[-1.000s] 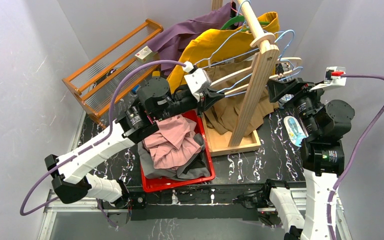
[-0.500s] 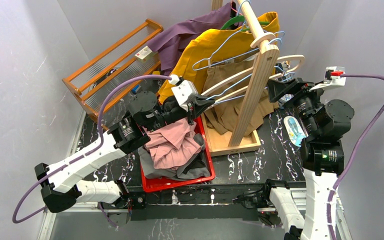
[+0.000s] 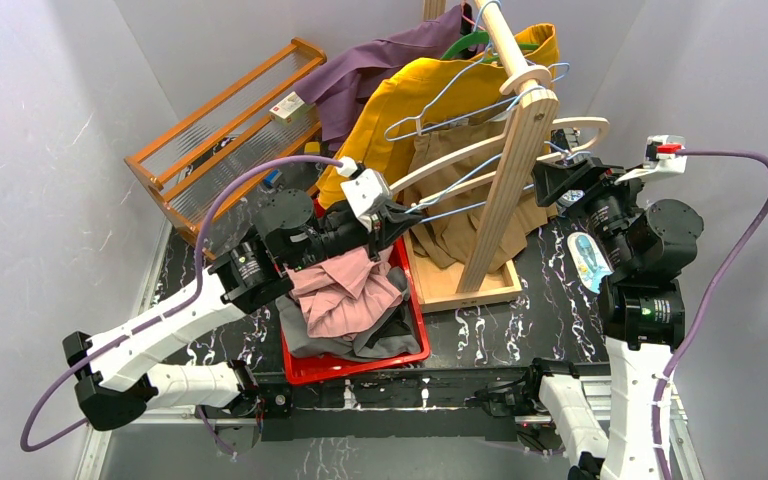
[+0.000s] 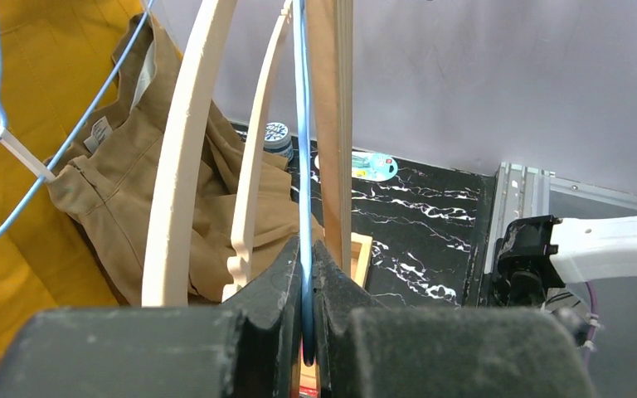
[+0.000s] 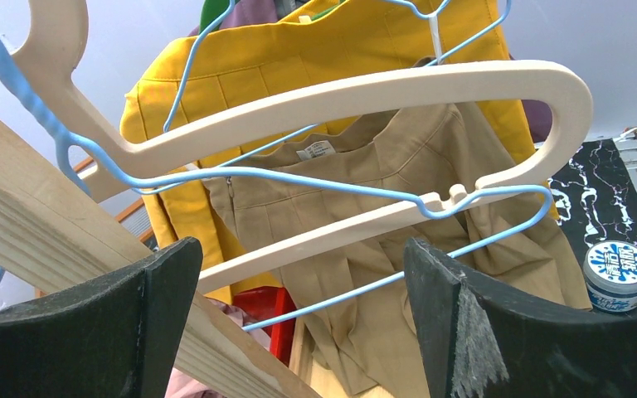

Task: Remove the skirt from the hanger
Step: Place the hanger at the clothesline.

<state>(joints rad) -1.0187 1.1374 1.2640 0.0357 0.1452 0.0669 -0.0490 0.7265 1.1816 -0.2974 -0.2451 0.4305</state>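
Note:
A tan skirt hangs by the wooden stand's post, its waistband held by the white clip of a pale blue wire hanger. My left gripper is shut on the thin bar of another blue wire hanger, which runs straight up out of its fingertips. Two arms of a cream wooden hanger rise just left of that bar. My right gripper stands open at the hangers' far end, with the cream hanger, blue wire and tan skirt in front of it and nothing between its fingers.
A yellow garment and a purple one hang behind the skirt. The red bin of pink and grey clothes sits under my left arm. An orange wooden rack stands at the back left. A round tin and a packet lie right of the stand.
My left arm has drawn back toward the near left with the blue hanger in its grip, and the hangers have swung left with it. The right gripper has barely shifted and stays open.

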